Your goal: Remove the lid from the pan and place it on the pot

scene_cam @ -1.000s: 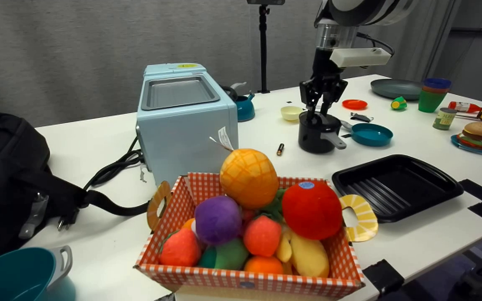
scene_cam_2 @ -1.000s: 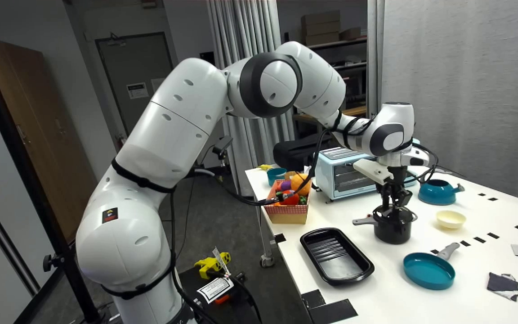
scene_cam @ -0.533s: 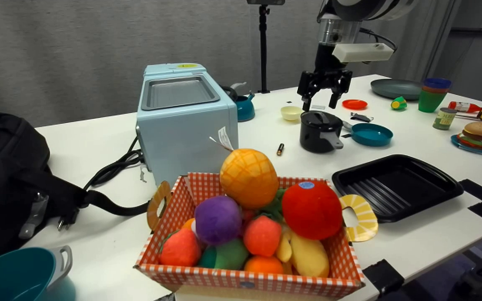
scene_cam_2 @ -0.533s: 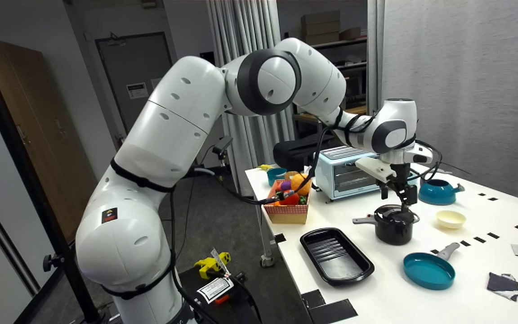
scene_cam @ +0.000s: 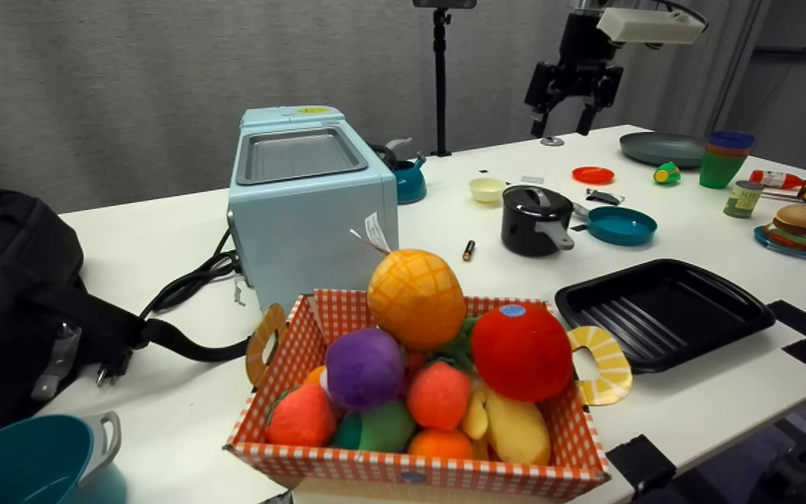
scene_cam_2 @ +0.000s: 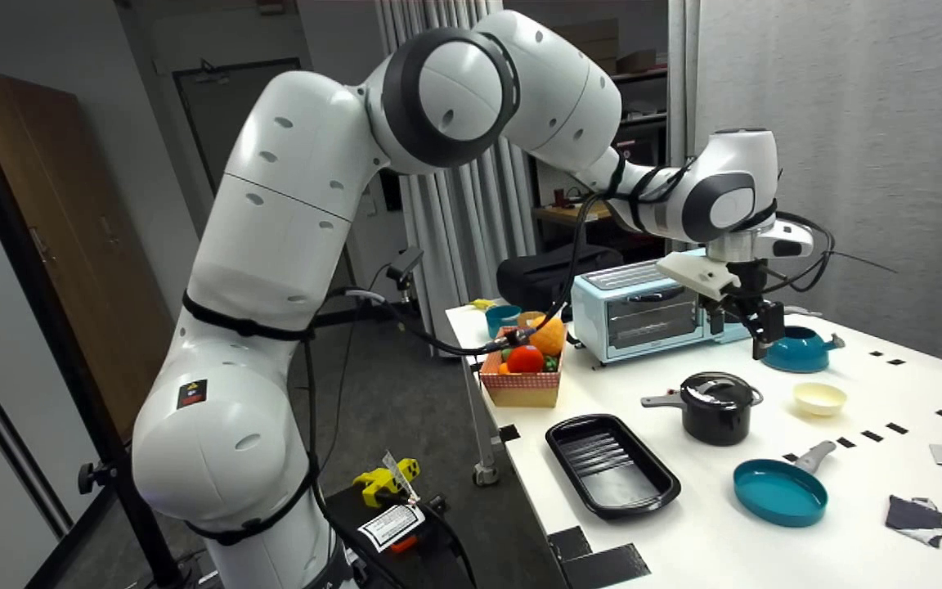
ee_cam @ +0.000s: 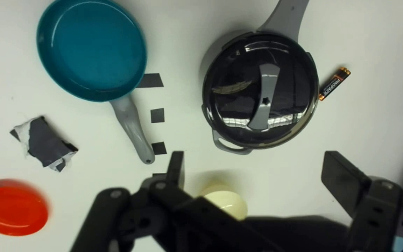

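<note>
The dark glossy lid (ee_cam: 236, 101) with its grey bar handle rests on top of the black pot (scene_cam: 525, 239), covering its mouth, as both exterior views show. A long grey handle and a small grey loop stick out from the pot (scene_cam_2: 715, 425). Beside it lies the shallow teal pan (ee_cam: 93, 49), uncovered and with nothing in it; the pan (scene_cam_2: 780, 492) also shows in both exterior views. My gripper (scene_cam: 561, 130) hangs well above the table, higher than the lid. In the wrist view its fingers stand wide apart, and the gripper (ee_cam: 253, 159) holds nothing.
A ribbed black tray (scene_cam_2: 614, 470) and the fruit basket (scene_cam: 413, 470) stand toward the table's edge. The light-blue oven (scene_cam: 312, 231) and teal kettle (scene_cam_2: 798, 350) are behind. Near the pot are a cream bowl (ee_cam: 227, 204) and a battery (ee_cam: 334, 84); a red dish (ee_cam: 12, 211) lies farther off.
A second ago the fingers were down at the lid's handle. They have since spread apart, and the gripper has risen clear and drifted away from the pot. The lid has stayed on the pot.
</note>
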